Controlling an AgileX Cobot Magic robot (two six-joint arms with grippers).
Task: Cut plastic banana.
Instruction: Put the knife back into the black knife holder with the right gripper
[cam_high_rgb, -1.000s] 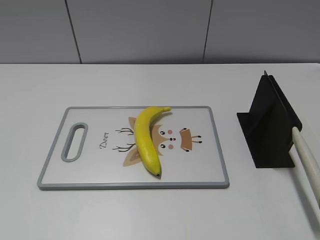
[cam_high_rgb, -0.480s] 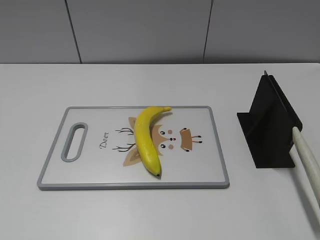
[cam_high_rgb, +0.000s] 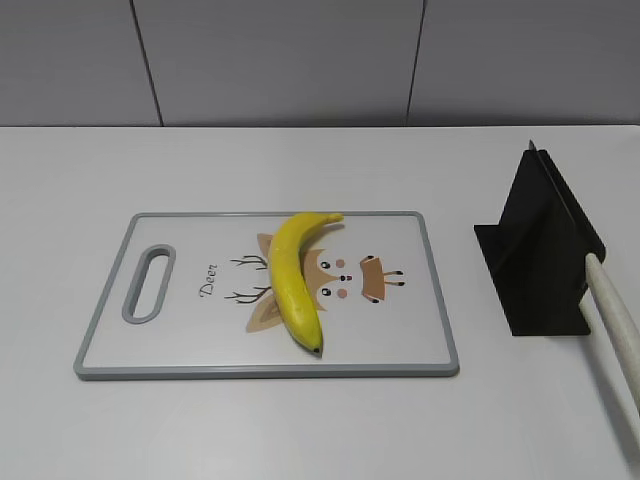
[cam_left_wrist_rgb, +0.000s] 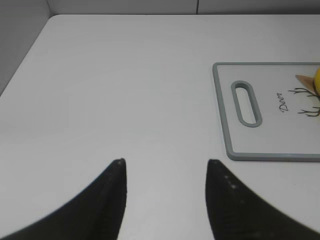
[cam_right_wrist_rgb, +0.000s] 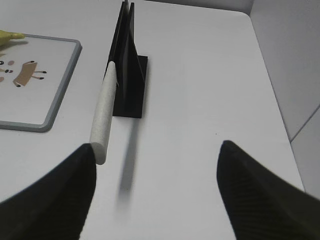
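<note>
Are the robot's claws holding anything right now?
No. Both the left gripper and the right gripper are open and empty; the knife handle sits in its black stand.

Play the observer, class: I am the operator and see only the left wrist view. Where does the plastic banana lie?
Observer: The plastic banana lies whole across the cutting board's middle, over the deer drawing.
Operator: Is there a knife?
Observer: A pale handle sticks out of a black holder, right of the board.
Operator: Is it gripped?
Observer: No; the right pincer is open, the handle's end by one finger.
</note>
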